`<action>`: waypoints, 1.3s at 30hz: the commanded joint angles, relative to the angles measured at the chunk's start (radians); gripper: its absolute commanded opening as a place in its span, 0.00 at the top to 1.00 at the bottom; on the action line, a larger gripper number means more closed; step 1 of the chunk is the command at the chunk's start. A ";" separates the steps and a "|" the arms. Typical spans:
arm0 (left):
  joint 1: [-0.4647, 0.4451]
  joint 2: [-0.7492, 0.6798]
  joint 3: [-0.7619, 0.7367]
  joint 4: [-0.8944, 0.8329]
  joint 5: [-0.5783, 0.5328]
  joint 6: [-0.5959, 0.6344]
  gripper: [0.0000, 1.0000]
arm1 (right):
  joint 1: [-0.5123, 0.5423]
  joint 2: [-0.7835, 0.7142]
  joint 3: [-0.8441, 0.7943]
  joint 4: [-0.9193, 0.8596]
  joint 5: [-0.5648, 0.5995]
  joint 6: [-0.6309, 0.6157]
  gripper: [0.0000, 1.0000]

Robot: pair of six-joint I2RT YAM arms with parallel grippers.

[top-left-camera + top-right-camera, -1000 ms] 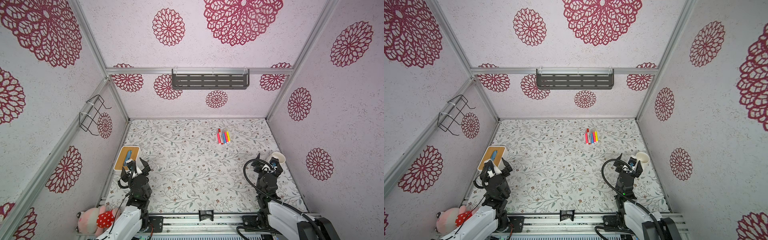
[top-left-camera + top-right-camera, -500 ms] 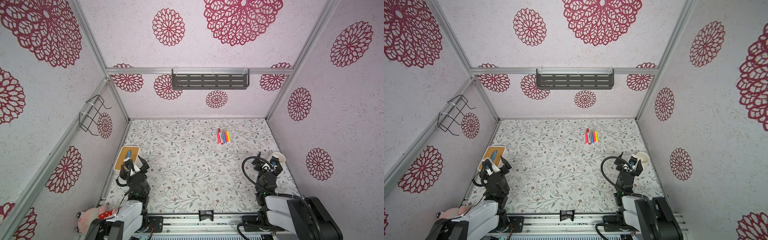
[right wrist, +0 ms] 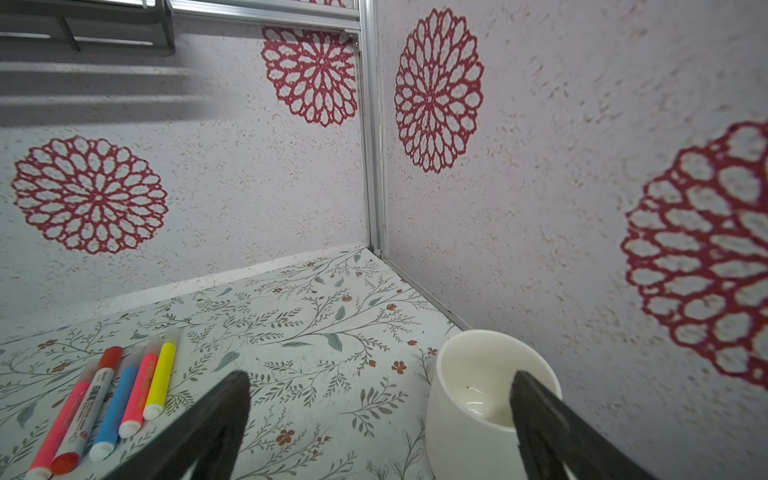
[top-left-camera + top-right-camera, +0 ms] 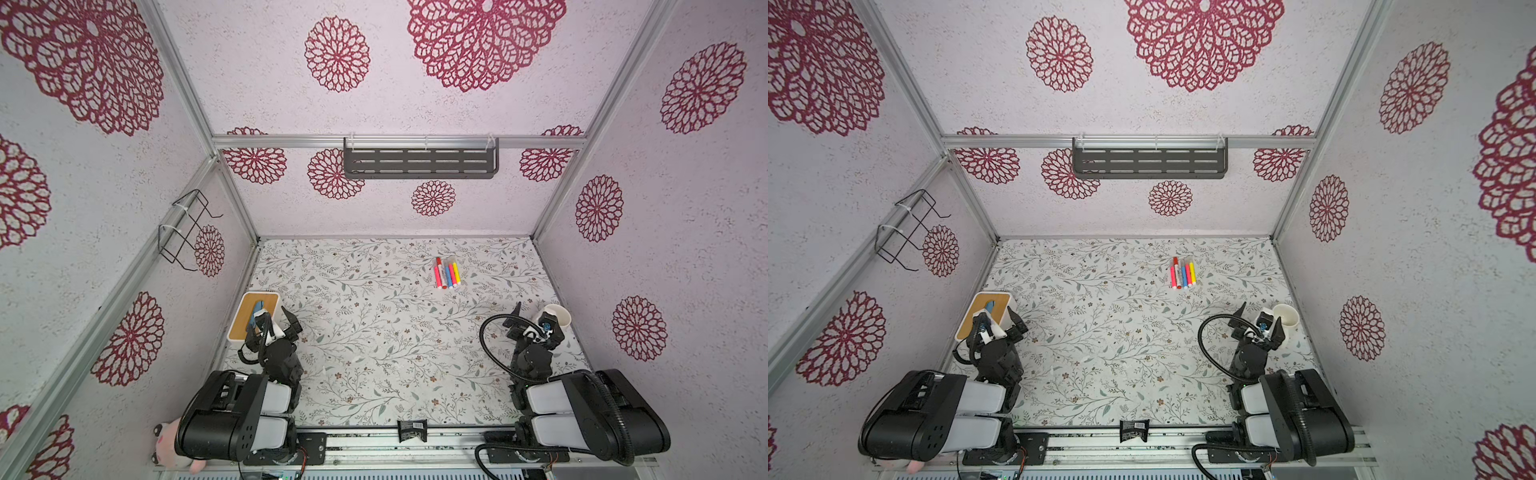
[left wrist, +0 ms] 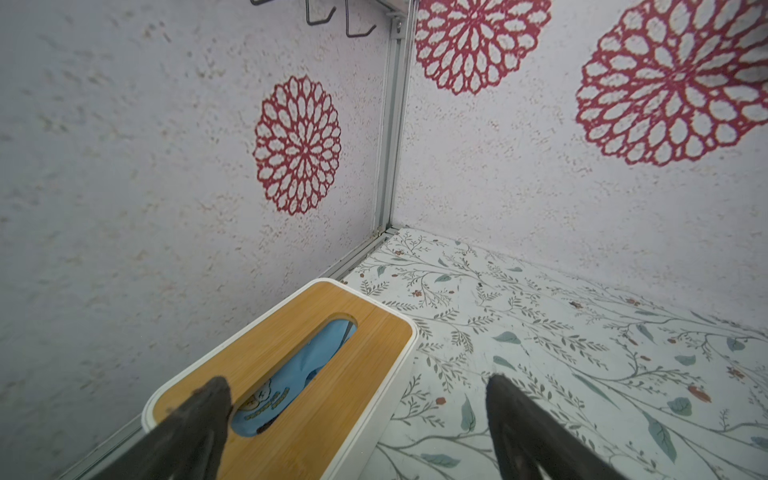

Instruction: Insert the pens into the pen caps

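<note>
Pink, blue and yellow pens lie together on the surface, upper right of centre in both top views. Left jaws spread beside the box, right jaws spread beside the cup, both empty.

Found the pens lying side by side on the table, toward the back, right of centre. Saw a tissue box by the left wall and a mug by the right wall, both nearer the front, well apart from the pens. Noted a shelf on the back wall.
</note>
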 commanded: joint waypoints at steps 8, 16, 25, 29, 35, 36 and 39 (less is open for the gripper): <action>0.054 0.072 0.049 0.067 0.080 0.015 0.02 | -0.018 0.112 -0.035 0.117 -0.066 -0.001 0.02; 0.058 0.216 0.126 0.067 0.194 0.075 0.02 | -0.017 0.250 0.041 0.118 -0.170 -0.055 0.02; 0.057 0.212 0.215 -0.084 0.228 0.101 0.03 | -0.015 0.233 0.080 0.036 -0.149 -0.052 0.01; 0.091 0.187 0.279 -0.243 0.270 0.070 0.03 | -0.023 0.202 0.193 -0.214 -0.156 -0.039 0.01; 0.212 0.164 0.388 -0.498 0.513 -0.010 0.03 | -0.103 0.185 0.248 -0.360 -0.266 0.029 0.01; 0.220 0.168 0.388 -0.490 0.525 -0.013 0.03 | -0.104 0.182 0.248 -0.364 -0.266 0.030 0.01; 0.218 0.166 0.387 -0.491 0.524 -0.013 0.02 | -0.105 0.182 0.246 -0.359 -0.268 0.031 0.01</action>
